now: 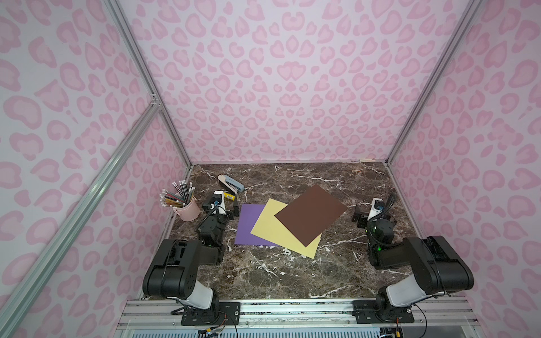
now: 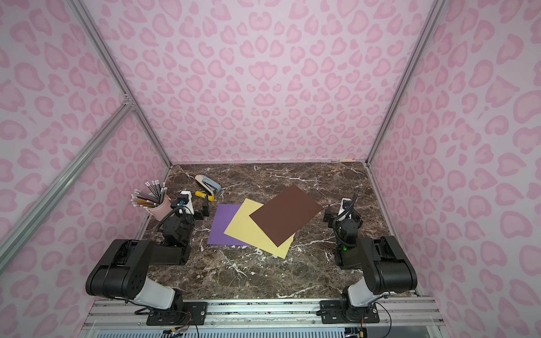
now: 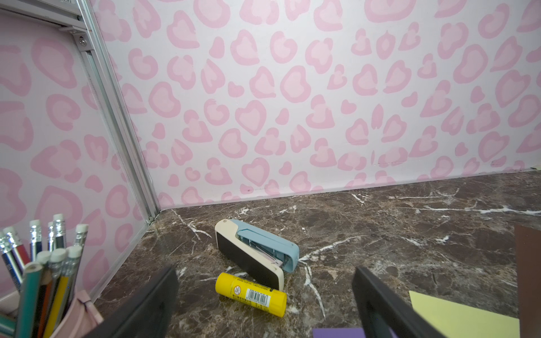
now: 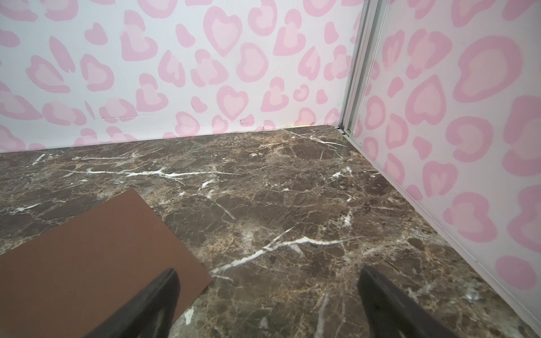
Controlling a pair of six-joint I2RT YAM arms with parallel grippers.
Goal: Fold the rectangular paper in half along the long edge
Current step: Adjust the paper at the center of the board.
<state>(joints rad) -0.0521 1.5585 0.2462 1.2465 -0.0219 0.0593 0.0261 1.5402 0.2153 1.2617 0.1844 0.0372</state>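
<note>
Three overlapping rectangular sheets lie flat mid-table in both top views: a brown paper (image 1: 310,215) (image 2: 285,215) on top, a yellow paper (image 1: 275,231) (image 2: 248,231) under it, and a purple paper (image 1: 247,225) (image 2: 221,225) at the bottom left. My left gripper (image 1: 221,208) (image 3: 265,273) hovers open just left of the purple sheet, holding nothing. My right gripper (image 1: 371,212) (image 4: 268,272) is open to the right of the brown sheet. In the right wrist view one finger overlaps the brown paper's (image 4: 87,257) corner; contact is not clear.
A blue and cream stapler (image 1: 231,183) (image 3: 254,251) and a yellow glue stick (image 2: 202,193) (image 3: 251,294) lie ahead of the left gripper. A pink cup of pencils (image 1: 188,209) (image 3: 73,319) stands by the left wall. Pink patterned walls enclose the marble table (image 1: 278,272).
</note>
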